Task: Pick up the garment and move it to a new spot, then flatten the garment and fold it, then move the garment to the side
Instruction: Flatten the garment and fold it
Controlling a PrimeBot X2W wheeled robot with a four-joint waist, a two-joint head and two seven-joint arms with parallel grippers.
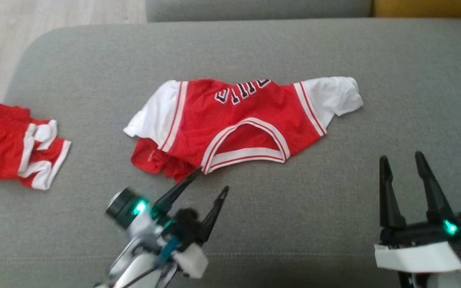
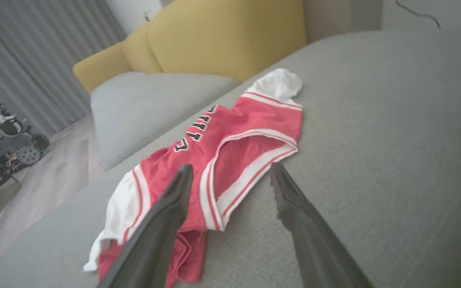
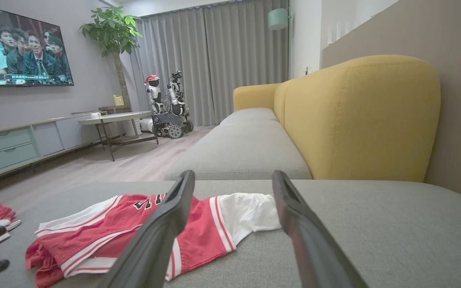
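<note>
Garment (image 1: pixel 238 120), crumpled, just beyond left end effector (image 1: pixel 212 179)

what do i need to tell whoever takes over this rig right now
Left gripper: open, holding nothing, fingers at the near edge of the jersey; contact unclear.
Right gripper: open, empty, over bare sofa cushion, apart from the jersey.
Jersey: red and white, rumpled, mid-cushion, neck opening toward the robot. A second red garment lies at the cushion's left edge.
Done: nothing that can be confirmed; jersey is neither flat nor folded.
Left: grasp, move, flatten, fold, set aside.
</note>
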